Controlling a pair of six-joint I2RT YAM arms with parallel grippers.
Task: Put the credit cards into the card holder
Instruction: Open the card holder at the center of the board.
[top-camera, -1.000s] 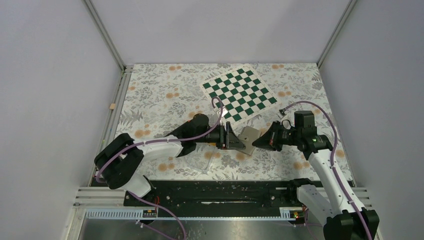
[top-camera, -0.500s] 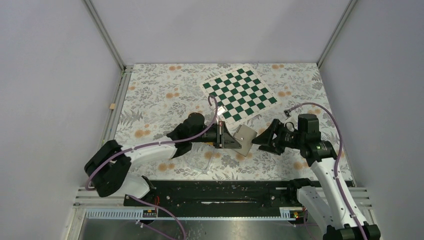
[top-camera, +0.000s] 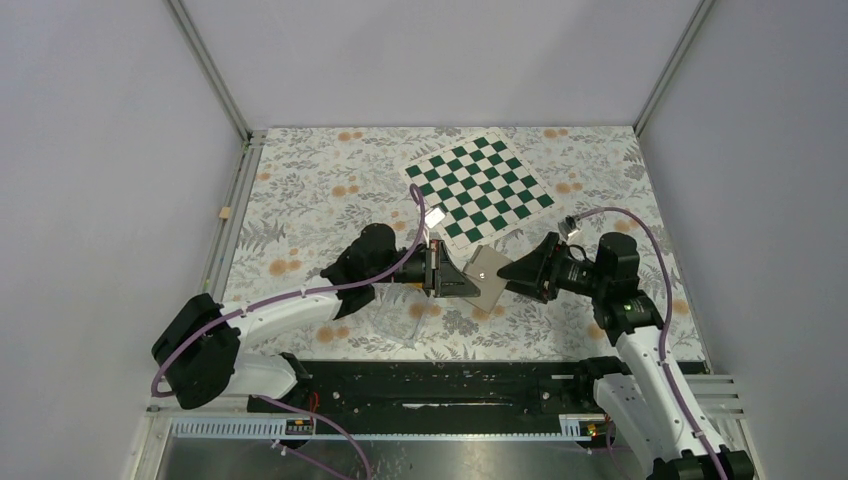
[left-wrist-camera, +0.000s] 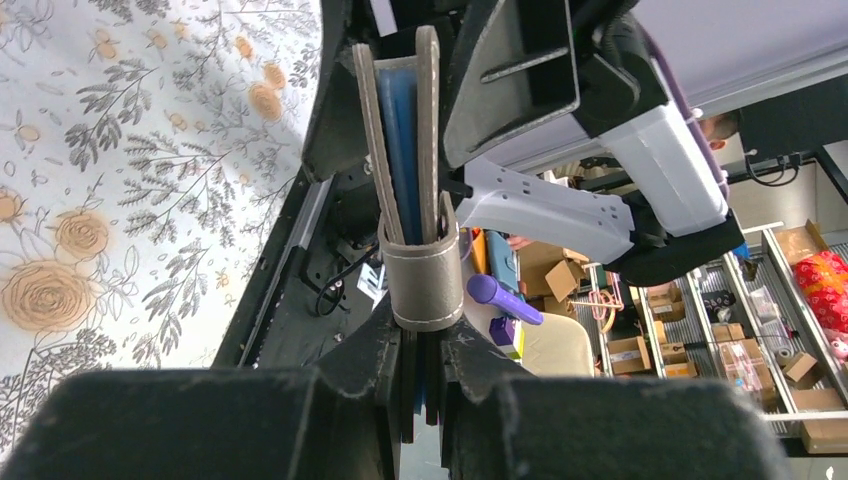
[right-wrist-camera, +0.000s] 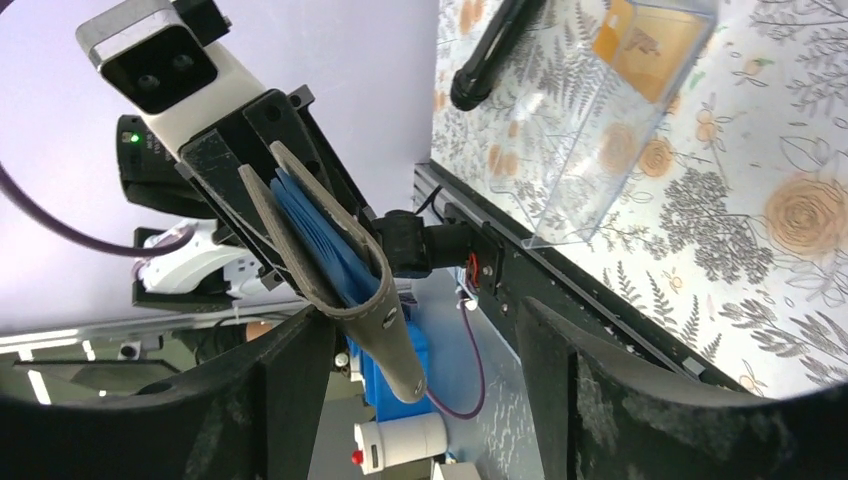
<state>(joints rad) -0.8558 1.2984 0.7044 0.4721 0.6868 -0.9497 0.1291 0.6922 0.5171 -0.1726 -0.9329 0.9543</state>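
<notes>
A: What have the left jaws got?
B: They are pinched narrow on the card holder (left-wrist-camera: 402, 140), clamped on its edge right by the grey strap loop (left-wrist-camera: 425, 280). The holder stands out from them edge-on, two grey covers with blue pockets showing between

A: And the right jaws?
B: Standing wide. In the right wrist view the holder's free end sits in the gap between the two fingers (right-wrist-camera: 590, 400), closer to one than the other, and they are not closed on it. Whether the nearer finger touches the flap I can't tell

A: Where is the holder over the counter (top-camera: 320, 190)?
B: Up off it, about mid-counter between the two arms, just on the near side of the chessboard (top-camera: 478, 185)

A: How do the arms sit?
B: The left arm (top-camera: 290, 305) runs low from its base at the near left, reaching rightward with the wrist about level. The right arm (top-camera: 640, 320) rises from the near right and bends so its forearm points left. The two sets of jaws face each other across the holder

A: Anything else of the task in sight?
B: One orange-yellow credit card (right-wrist-camera: 645, 35) inside the clear tray (right-wrist-camera: 600, 160) on the counter, with a black marker (right-wrist-camera: 490, 55) lying just beside the tray
</notes>
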